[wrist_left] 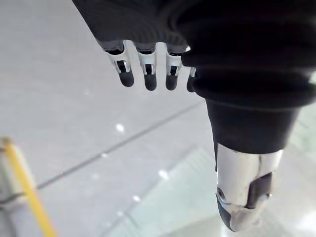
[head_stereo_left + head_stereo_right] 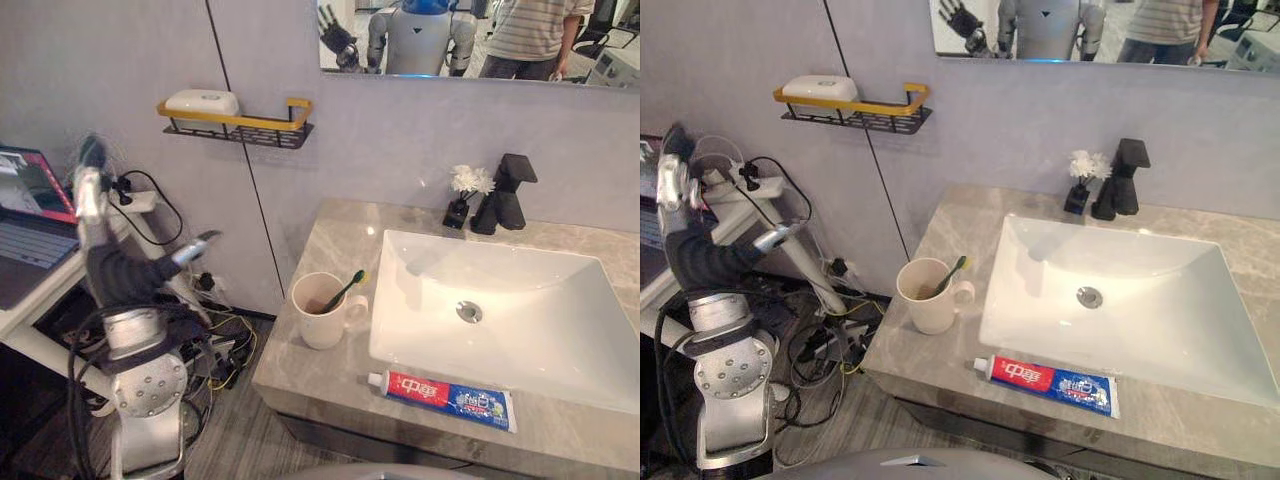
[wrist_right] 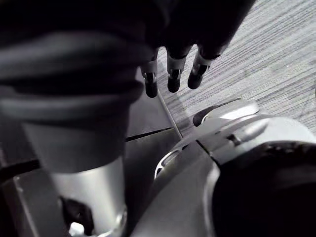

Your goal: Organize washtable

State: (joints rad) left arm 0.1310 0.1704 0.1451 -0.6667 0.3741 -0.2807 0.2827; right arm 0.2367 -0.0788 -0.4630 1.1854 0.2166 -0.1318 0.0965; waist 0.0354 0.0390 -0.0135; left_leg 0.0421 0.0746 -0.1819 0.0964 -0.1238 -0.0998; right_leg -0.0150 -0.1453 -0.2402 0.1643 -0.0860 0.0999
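Toothpaste tube (image 2: pixel 440 397) lies flat on the tabletop (image 2: pixel 300 372), on the front strip between the sink (image 2: pixel 420 300) and the edge. Its long axis runs along that edge, red cap end toward the cup (image 2: pixel 320 315), tail toward the robot's right. The cup stands just left of the sink, with the toothbrush (image 2: pixel 346 289) in it leaning toward the basin. Left hand (image 2: pixel 88 196) is raised off to the left of the tabletop, well apart from it, fingers straight, thumb out, empty; the tube lies down and to the right of it, with the cup between. Right hand (image 3: pixel 173 74) hangs low over the floor, fingers relaxed, nothing in it. Judgement: the left hand is nearer the cup, neither is close to the tube, and a grasp across the tube's short axis looks needed. Eye views give the tabletop layout and the wall shelf (image 2: pixel 262 128) with soap box (image 2: pixel 202 102); left wrist view shows its yellow rail (image 1: pixel 24 192) and confirms the bare palm
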